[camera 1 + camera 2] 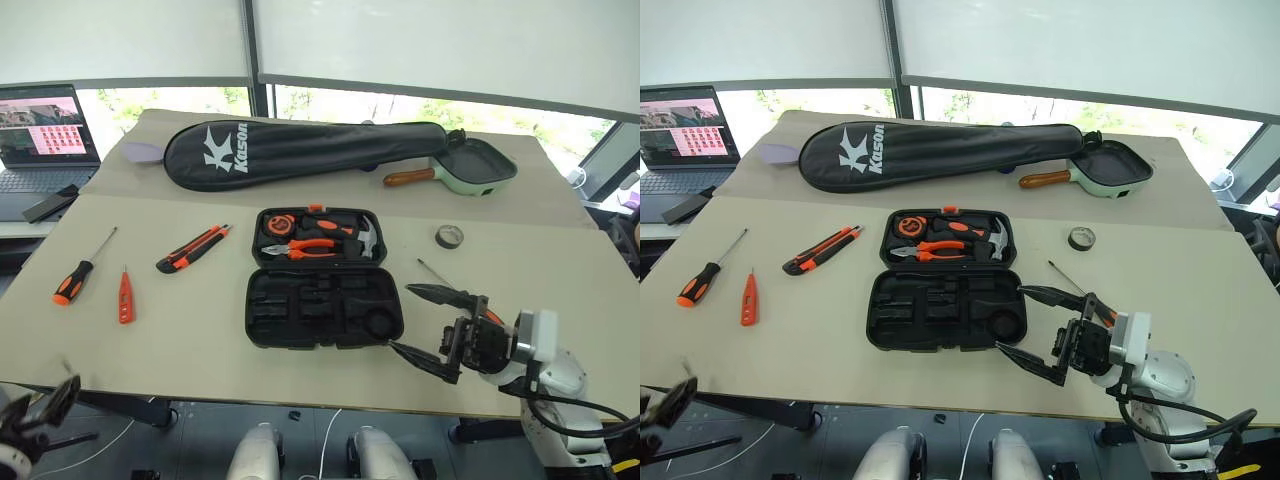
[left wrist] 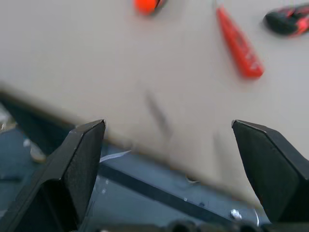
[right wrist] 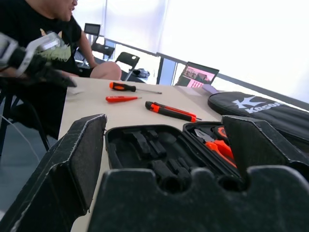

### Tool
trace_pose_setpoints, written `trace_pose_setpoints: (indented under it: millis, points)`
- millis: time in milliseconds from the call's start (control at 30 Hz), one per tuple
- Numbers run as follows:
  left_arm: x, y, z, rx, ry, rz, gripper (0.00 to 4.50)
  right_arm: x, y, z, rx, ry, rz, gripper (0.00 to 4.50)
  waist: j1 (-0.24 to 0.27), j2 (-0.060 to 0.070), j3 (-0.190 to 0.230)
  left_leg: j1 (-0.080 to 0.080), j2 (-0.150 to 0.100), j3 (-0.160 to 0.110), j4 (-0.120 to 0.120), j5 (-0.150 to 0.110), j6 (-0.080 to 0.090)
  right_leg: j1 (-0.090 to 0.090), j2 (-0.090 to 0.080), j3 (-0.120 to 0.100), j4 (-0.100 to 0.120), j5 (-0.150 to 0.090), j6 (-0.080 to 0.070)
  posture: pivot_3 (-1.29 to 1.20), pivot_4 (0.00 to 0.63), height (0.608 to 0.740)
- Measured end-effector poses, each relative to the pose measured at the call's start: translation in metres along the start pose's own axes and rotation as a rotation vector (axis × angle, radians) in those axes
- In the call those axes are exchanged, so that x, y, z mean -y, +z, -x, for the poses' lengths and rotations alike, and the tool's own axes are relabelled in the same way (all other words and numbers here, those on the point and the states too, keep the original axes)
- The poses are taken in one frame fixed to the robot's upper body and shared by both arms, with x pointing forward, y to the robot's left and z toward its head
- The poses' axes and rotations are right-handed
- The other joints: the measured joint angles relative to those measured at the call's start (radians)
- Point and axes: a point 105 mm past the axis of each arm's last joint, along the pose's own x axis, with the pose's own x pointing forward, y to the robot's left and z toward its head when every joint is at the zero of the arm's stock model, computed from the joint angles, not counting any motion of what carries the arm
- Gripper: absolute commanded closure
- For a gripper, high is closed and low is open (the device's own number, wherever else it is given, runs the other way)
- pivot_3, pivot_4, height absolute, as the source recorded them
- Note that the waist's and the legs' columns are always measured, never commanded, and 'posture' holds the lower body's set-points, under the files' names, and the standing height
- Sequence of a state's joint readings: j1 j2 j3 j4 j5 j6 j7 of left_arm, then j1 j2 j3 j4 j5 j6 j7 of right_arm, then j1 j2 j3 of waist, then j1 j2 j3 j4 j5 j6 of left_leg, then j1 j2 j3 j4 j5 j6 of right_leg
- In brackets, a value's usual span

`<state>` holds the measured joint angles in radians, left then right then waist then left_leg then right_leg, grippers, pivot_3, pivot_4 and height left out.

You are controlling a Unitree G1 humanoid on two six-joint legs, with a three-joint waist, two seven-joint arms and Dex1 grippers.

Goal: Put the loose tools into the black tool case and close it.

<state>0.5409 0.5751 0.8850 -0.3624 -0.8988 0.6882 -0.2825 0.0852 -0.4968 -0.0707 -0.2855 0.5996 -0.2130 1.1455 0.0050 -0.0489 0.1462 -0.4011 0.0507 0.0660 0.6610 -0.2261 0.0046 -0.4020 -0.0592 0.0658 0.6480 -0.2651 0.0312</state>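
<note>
Case lies open mid-table, slots empty in near half; some tools still out. Right gripper spread wide, empty, just off case's right corner, w/ a screwdriver under/behind it and tape further back. Left gripper also wide, empty, off table's near-left edge. Other screwdriver, tester, knife lie left of case. Risks: thin shaft rolling or slipping from pinch; right fingers nudging case; lid jamming on unseated tools.

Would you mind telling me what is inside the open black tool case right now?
The black tool case lies open. Its far half holds orange-handled pliers, a hammer and a tape measure. The moulded slots in the near half are empty. Whatever lies beneath those tools is covered.
</note>
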Motion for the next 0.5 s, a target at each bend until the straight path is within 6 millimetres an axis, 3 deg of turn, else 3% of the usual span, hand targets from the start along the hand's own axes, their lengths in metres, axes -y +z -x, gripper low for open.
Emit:
trace_pose_setpoints:
  millis: [67, 233, 333, 500]
  points:
    - [0.004, 0.036, -0.025, 0.04, 0.025, -0.022, 0.0, -0.001, -0.001, -0.001, -0.004, -0.002, -0.001, 0.06, 0.001, 0.0, 0.0, 0.001, -0.001, 0.0, 0.0, 0.0, 0.0, 0.002, 0.0, 0.0, 0.001, 0.0, 0.0, 0.0, 0.15, 0.74]
    - [-0.007, 0.08, -0.066, 0.036, 0.116, -0.072, 0.0, 0.002, 0.0, -0.007, 0.007, -0.004, 0.015, 0.06, -0.012, 0.0, 0.0, 0.002, -0.001, 0.001, 0.0, 0.0, -0.001, 0.004, 0.002, 0.0, 0.001, 0.001, 0.0, 0.0, 0.15, 0.74]
    - [-0.015, 0.089, -0.093, -0.028, 0.176, -0.119, 0.0, 0.009, 0.005, -0.012, 0.03, -0.029, 0.038, 0.06, -0.02, 0.001, 0.001, 0.001, -0.001, 0.004, 0.0, 0.0, -0.001, 0.003, 0.002, 0.0, 0.001, 0.001, 0.0, 0.0, 0.15, 0.74]
    - [-0.021, 0.074, -0.119, -0.147, 0.18, -0.138, 0.0, 0.015, 0.007, -0.016, 0.054, -0.08, 0.042, 0.06, -0.022, 0.001, 0.0, -0.005, -0.001, 0.006, -0.001, 0.0, -0.003, -0.003, 0.002, -0.001, 0.002, 0.001, 0.0, 0.0, 0.15, 0.74]
